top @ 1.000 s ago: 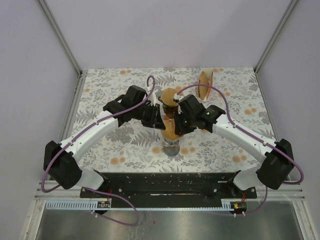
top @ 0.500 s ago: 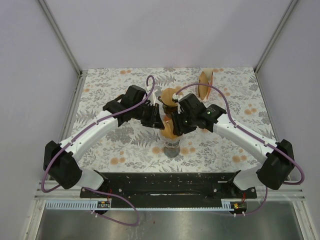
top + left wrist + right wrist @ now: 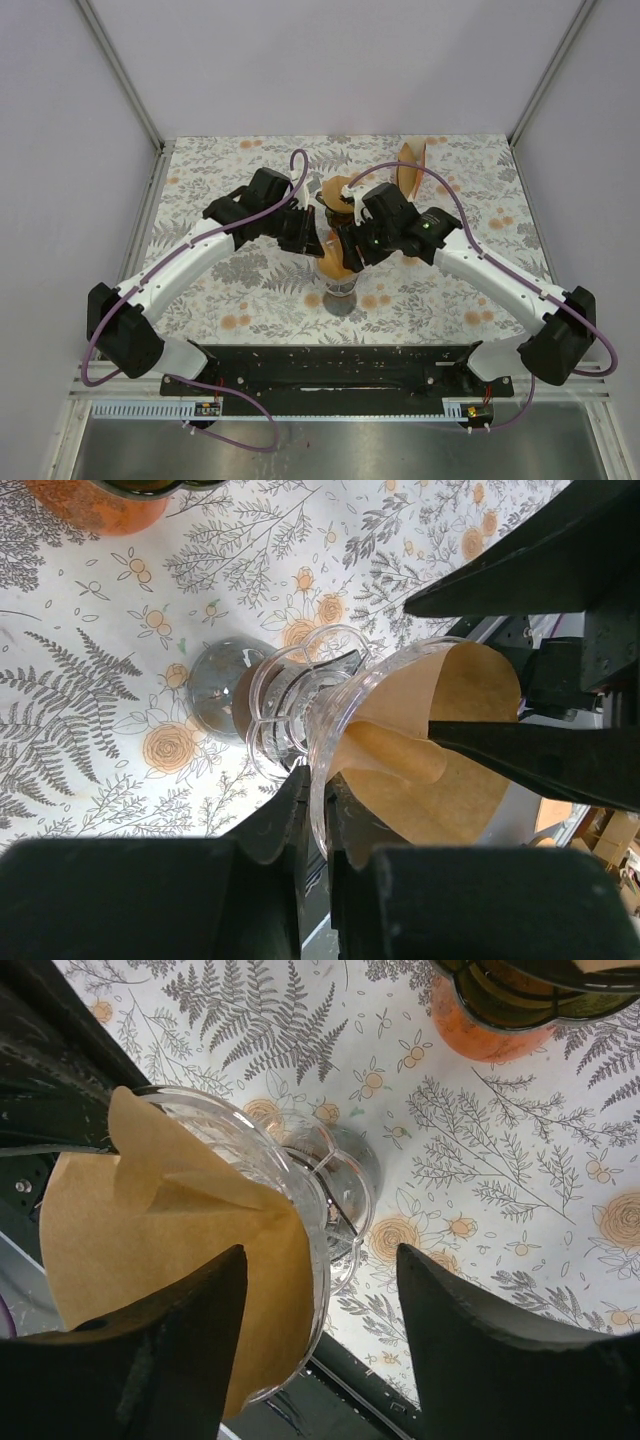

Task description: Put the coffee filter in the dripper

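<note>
Nearest to you, your left jaws are squeezed shut on the rim of the glass dripper [image 3: 300, 705], and the brown coffee filter [image 3: 430, 800] now sits inside it, over the flowery table [image 3: 250, 295]. Your right jaws have just spread wide and let the paper go, so they hold nothing, and I think the main job is nearly done, though one flap is folded in and may need a pat. Farther back is the orange jar [image 3: 480, 1020], and at the far edge lie the spare filters [image 3: 407, 160].
</note>
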### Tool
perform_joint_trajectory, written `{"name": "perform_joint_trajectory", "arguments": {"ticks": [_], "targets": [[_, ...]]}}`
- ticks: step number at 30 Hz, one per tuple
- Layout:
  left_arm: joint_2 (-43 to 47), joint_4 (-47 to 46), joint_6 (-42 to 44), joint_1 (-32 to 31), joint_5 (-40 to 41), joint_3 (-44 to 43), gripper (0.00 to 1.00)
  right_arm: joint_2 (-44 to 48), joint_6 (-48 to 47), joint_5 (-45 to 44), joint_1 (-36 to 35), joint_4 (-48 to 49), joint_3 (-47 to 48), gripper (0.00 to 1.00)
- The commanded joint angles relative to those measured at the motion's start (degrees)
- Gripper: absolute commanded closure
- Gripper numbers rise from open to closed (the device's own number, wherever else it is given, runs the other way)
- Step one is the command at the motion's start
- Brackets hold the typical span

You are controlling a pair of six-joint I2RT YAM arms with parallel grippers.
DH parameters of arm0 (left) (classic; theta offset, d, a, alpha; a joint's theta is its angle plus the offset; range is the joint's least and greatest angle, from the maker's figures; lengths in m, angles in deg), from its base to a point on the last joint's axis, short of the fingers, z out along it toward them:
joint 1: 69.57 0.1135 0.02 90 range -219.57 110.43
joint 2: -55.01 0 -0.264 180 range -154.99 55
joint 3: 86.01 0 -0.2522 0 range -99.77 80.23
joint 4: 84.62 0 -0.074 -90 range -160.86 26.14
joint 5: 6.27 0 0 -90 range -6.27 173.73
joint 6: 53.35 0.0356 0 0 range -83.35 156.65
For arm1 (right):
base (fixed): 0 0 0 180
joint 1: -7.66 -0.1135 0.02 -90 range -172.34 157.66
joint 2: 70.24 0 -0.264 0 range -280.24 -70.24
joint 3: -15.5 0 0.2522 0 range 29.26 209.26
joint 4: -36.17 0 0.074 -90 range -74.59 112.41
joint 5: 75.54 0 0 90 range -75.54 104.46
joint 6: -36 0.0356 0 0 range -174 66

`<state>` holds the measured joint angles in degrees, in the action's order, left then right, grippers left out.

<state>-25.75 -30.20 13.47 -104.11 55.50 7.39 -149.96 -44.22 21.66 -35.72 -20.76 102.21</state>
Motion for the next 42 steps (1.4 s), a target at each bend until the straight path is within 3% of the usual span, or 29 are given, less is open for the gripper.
{"name": "perform_joint_trajectory", "arguments": {"ticks": [1, 11, 20, 22, 31, 39, 42], "targets": [[0.2, 0.6, 1.4, 0.3, 1.9, -2.8, 1.00, 3.4, -2.3, 1.8, 0.5, 1.6, 1.4, 0.27], [0.1, 0.6, 1.4, 0.3, 1.7, -2.9, 1.00, 3.5, -7.3, 5.5, 0.5, 5.3, 2.5, 0.14], [-0.2, 0.6, 1.4, 0.2, 1.5, -3.1, 1.00, -3.2, -12.9, 6.4, 0.5, 7.2, 6.3, 0.16], [-0.2, 0.6, 1.4, 0.2, 1.6, -3.1, 1.00, -4.3, -13.5, 7.5, 0.6, 7.6, 6.8, 0.22], [0.2, 0.6, 1.6, 0.2, 2.0, -2.9, 1.00, -3.3, -15.5, 8.1, 0.5, 8.4, 3.9, 0.69], [0.1, 0.5, 1.5, 0.2, 2.0, -3.1, 1.00, -2.7, -17.2, 8.0, 0.6, 10.1, 1.5, 0.99], [0.2, 0.5, 1.5, 0.3, 2.0, -3.0, 1.00, -2.9, -17.6, 7.9, 0.5, 10.6, 0.8, 1.00]]}}
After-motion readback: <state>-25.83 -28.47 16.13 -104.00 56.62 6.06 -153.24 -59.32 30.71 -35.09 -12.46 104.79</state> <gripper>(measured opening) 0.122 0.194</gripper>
